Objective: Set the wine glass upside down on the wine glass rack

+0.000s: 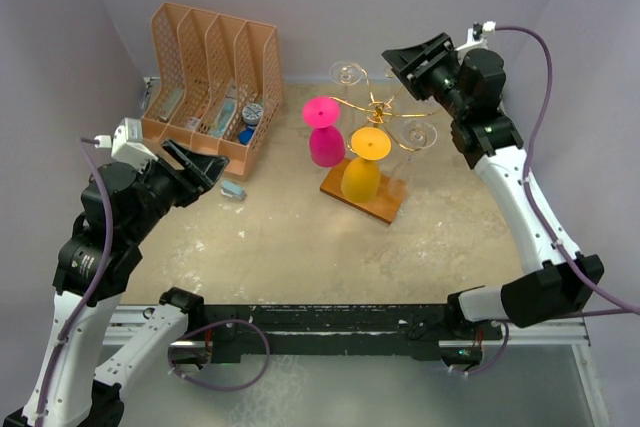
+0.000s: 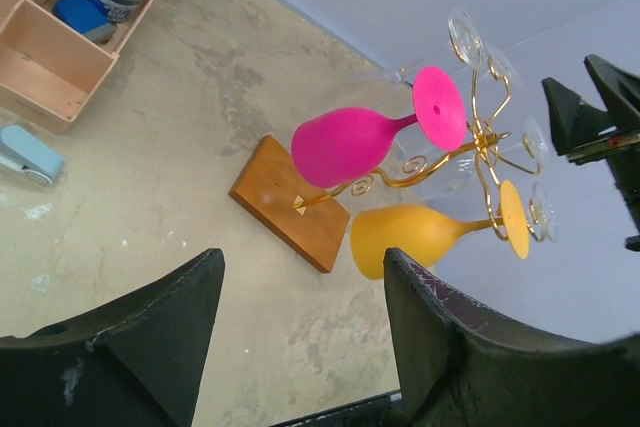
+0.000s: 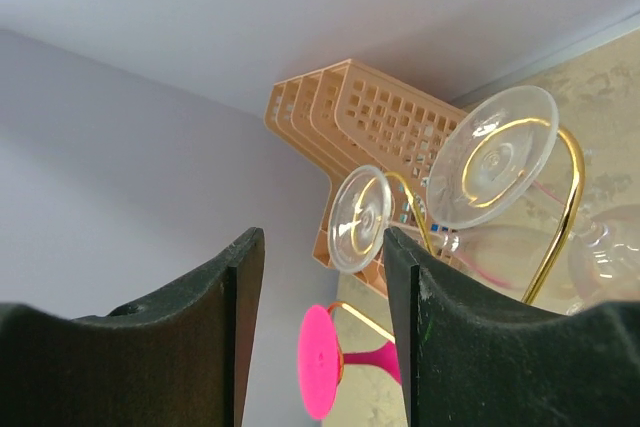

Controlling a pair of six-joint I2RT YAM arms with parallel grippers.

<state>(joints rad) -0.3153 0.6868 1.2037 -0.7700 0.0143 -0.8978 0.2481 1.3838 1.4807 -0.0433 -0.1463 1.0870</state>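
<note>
Status: both claws are empty and every glass you can see is on the rack.

The left gripper [image 1: 205, 169] has its jaws spread wide with nothing between them. That arm is raised, elbow bent, with the wrist aimed right across the beige table [image 1: 300, 247] at the rack. It sits just off the front end of the orange plastic file organizer [image 1: 210, 67], above a small light-blue object [image 1: 233, 189].

The right gripper [image 1: 402, 65] is about half open and holds nothing. That arm runs up the right side from its base, and the wrist folds back left, high at the back of the rack. Its fingers [image 3: 200, 347] frame one clear glass foot.

The gold wire rack [image 1: 378, 107] on a brown wooden base [image 1: 388, 205] stands mid-table, right of the organizer.

The pink wine glass [image 1: 323, 139] hangs foot-up and bowl-down on the left arm of the rack. The orange wine glass [image 1: 362, 169] hangs the same way at the front, its bowl over the base. The clear wine glasses [image 1: 348, 73] hang on the back and right arms, the back one just beside the right gripper.

You can't tell from these views which glass is the task's. None of them is on the table or in a claw.
</note>
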